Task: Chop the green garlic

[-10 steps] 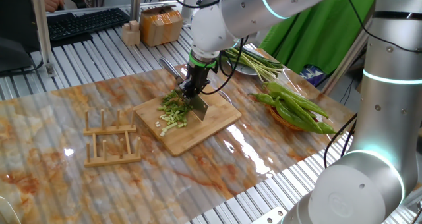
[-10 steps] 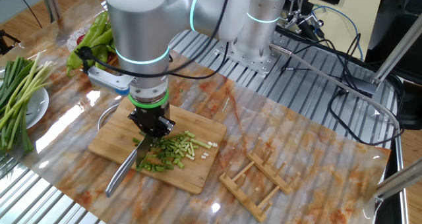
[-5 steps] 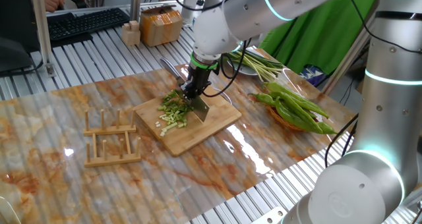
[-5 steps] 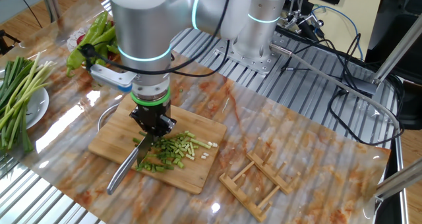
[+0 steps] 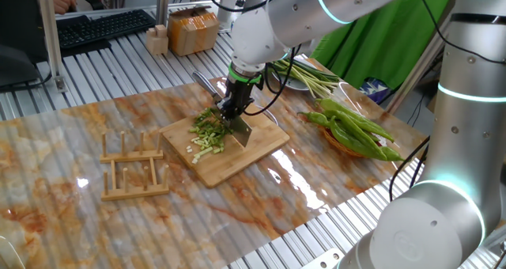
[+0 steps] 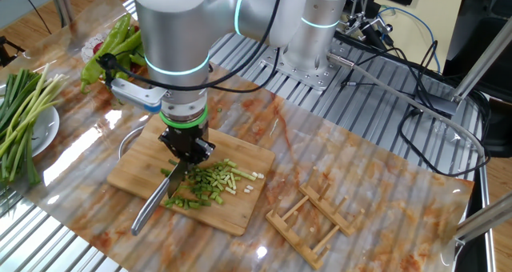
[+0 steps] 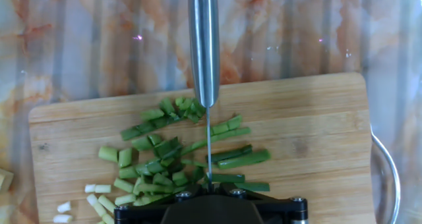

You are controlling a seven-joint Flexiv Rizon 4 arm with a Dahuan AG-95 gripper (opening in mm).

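Observation:
The green garlic (image 5: 207,134) lies on a wooden cutting board (image 5: 265,142) as a pile of short bits, with a few longer dark-green pieces (image 7: 241,159) to the right of the blade. My gripper (image 5: 232,111) is shut on a steel knife (image 7: 204,46). It holds the knife edge-down over the pile, blade (image 7: 208,145) among the bits. In the other fixed view the gripper (image 6: 186,148) stands over the garlic (image 6: 206,184), and the knife (image 6: 148,210) reaches past the board's (image 6: 136,164) front edge. The gripper (image 7: 208,199) body hides the nearest bits.
A wooden rack (image 5: 133,166) stands left of the board, also seen in the other fixed view (image 6: 308,216). Green peppers (image 5: 356,130) lie to the right. A plate of long uncut stalks (image 5: 308,77) sits behind them. A cardboard box (image 5: 192,30) and keyboard (image 5: 103,28) are at the back.
My gripper and the knife have shifted very slightly across the board. The garlic pile looks the same.

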